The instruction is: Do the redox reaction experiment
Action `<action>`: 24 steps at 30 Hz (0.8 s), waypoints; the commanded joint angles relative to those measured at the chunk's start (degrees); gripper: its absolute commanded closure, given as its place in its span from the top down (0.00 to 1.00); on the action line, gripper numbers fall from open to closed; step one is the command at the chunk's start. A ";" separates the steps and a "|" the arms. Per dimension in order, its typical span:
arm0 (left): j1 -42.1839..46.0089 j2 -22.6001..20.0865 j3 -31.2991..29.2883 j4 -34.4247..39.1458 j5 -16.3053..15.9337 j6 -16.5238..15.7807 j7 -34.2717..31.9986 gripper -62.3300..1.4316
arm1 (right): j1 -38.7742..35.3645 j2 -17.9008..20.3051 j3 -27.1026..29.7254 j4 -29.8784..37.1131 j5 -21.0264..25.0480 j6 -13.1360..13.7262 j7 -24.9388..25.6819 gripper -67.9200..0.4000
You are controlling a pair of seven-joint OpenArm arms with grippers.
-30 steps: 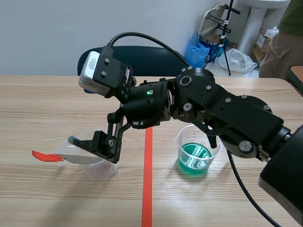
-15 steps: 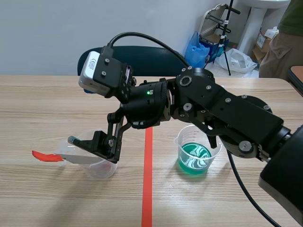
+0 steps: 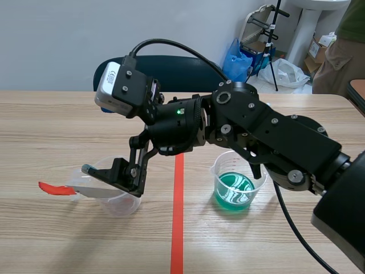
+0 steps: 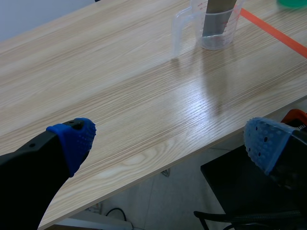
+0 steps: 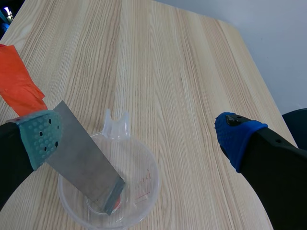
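Note:
A clear plastic beaker stands left of the red tape line, and a grey metal strip with a red taped end leans out of it to the left. My right gripper comes across from the right and hovers over this beaker, open. In the right wrist view the strip leans in the beaker by the grey-green pad, with the gripper holding nothing. A second beaker holds green liquid. My left gripper stands open over the table's edge, far from the beaker.
The right arm spans the table's middle above the green beaker. A dark chair stands behind the table's far edge. A person stands at the back right, near bags and boxes. In the left wrist view, floor shows beyond the table.

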 commanded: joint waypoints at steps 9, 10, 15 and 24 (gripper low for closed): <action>0.07 0.28 -0.15 0.61 -0.42 -0.13 -0.79 1.00 | 0.68 -0.20 -0.04 0.48 0.83 0.42 0.92 1.00; 0.07 0.28 -0.15 0.61 -0.42 -0.13 -0.79 1.00 | 0.68 -0.20 -0.04 0.48 0.83 0.42 0.92 1.00; 0.07 0.28 -0.15 0.61 -0.42 -0.13 -0.79 1.00 | 0.68 -0.20 -0.04 0.48 0.83 0.42 0.92 1.00; 0.07 0.28 -0.15 0.61 -0.42 -0.13 -0.79 1.00 | 0.33 -0.02 0.15 0.61 1.40 0.42 0.94 1.00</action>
